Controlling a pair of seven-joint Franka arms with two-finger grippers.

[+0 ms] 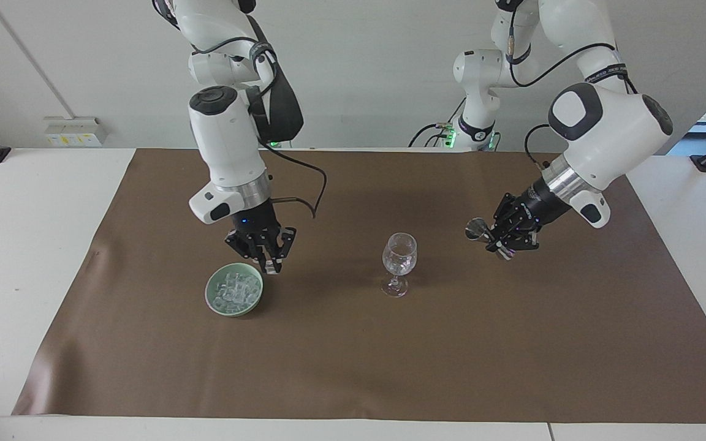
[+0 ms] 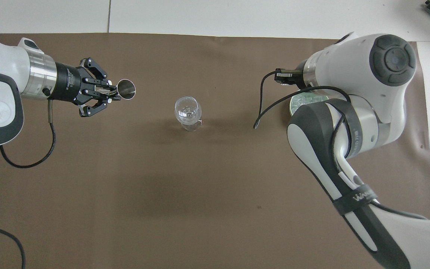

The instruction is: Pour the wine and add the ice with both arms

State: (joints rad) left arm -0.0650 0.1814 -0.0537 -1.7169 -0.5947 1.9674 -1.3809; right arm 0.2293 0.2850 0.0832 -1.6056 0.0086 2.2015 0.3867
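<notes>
Left claw [image 1: 502,240]: you see it raised over the brown mat toward the left arm's end of the table, well apart from the glass. Its fingers are closed on the narrow waist of a metal jigger [image 1: 483,233].
Jigger: it lies tilted on its side in the claw, and its open mouth points toward the glass. In the overhead view you look into the mouth [image 2: 126,89]; I cannot tell if something is inside.
Left arm [image 1: 598,131]: it comes down from its base and bends low, so the wrist is slanted toward the middle of the table.
Right claw [image 1: 265,254]: it hangs in the air just beside the bowl, over the mat at the bowl's rim on the side toward the glass. It points down. The fingers stand close together and seem to pinch a small clear piece, but you cannot be sure of this.
Right arm [image 1: 230,147]: the forearm is almost upright over the claw, and in the overhead view it covers most of the bowl.
Bowl [image 1: 211,300]: pale green, it stands on the mat toward the right arm's end of the table.
Ice [image 1: 235,290]: a heap of clear chunks fills the bowl.
Glass [image 1: 399,255]: a clear stemmed glass stands upright near the middle of the mat, between the two claws. Its content I cannot tell.
Table [image 1: 34,245]: white, with the brown mat [image 1: 353,355] over its middle.
</notes>
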